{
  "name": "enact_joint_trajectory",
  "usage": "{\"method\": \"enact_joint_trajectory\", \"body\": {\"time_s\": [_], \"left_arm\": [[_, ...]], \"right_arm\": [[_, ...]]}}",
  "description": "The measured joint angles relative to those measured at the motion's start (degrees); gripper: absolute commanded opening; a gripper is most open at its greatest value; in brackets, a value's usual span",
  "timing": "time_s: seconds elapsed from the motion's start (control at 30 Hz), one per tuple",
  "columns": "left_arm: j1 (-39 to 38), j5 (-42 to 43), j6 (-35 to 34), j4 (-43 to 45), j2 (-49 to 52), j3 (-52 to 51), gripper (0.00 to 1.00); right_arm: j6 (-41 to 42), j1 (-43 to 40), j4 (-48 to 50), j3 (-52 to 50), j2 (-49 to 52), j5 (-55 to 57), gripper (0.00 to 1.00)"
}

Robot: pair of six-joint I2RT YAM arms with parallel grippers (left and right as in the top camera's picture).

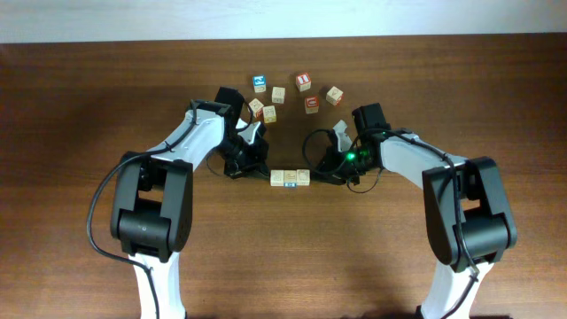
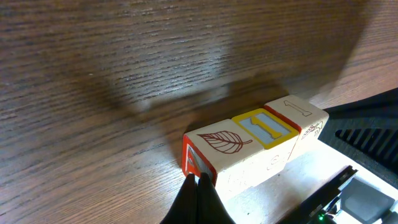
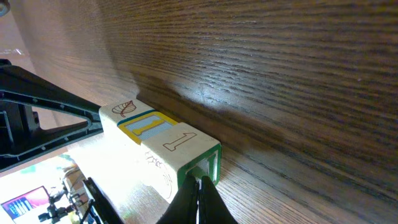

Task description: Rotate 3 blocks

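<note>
Dark wood table (image 1: pixel 80 106); near far edge, loose cluster: blue-topped cube (image 1: pixel 259 83), two red-topped cubes (image 1: pixel 303 81), pale cubes (image 1: pixel 278 94).

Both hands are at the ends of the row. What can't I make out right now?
Overhead: prints on the three-block row, too small.
Left wrist: red end face of the leaf block, partly covered by the left hand.
Right wrist: green end face of the number 1 block, partly covered by the right hand.

Seen from overhead, the prints on the three blocks (image 1: pixel 290 178) in the row and on the loose cubes (image 1: pixel 278 94) farther off are too small to read. The bottom edge cuts off the left fingers (image 2: pixel 208 205) and the right fingers (image 3: pixel 208 205) in their wrist views. There, glare washes out the blocks' side faces.
</note>
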Motion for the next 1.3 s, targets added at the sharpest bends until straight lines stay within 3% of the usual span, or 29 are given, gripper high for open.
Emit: {"method": "enact_joint_trajectory", "body": {"time_s": [0.23,0.9,1.3], "left_arm": [[-0.07,0.68,0.00,-0.39,0.00,0.00,0.00],[-0.02,0.46,-0.02,-0.39,0.00,0.00,0.00],[0.57,-2.71,0.00,-0.50,0.00,-0.22,0.00]], "right_arm": [[-0.20,-2.60,-1.07,0.00,0.09,0.24,0.04],[-5.25,0.11,-0.63,0.00,0.02,0.61,0.05],[-5.79,4.13,-1.75,1.03,-6.56,1.88,0.04]]}}
